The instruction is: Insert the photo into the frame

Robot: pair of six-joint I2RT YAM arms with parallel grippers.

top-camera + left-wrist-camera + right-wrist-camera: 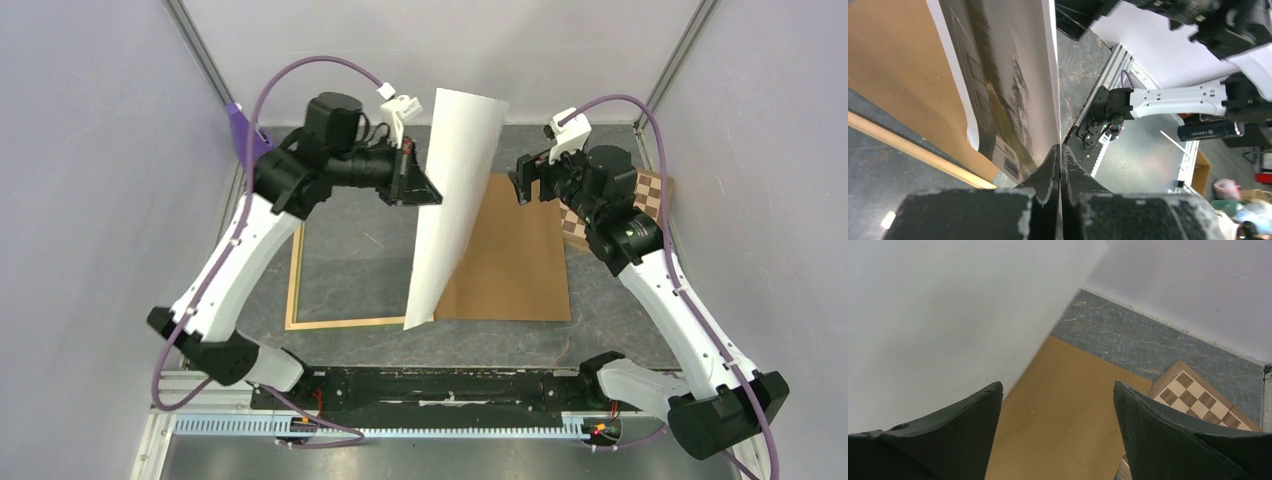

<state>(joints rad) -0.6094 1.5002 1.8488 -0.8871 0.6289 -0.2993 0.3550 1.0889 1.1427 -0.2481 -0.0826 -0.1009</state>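
**A Grey Table Inside Pale Walls**

Plain pale walls stand on three sides: the left wall (90, 150) at 9 o'clock, the back wall (430, 50) at 12 o'clock and the right wall (770, 120) at 3 o'clock. Thin metal posts run up the far corners, the left post (200, 50) at 11 o'clock and the right post (680, 50) at 1 o'clock. The table top (350, 250) is dark grey with pale lines, like stone. A silver rail (400, 428) with small teeth lies along the near edge at 6 o'clock. The light is soft and even.
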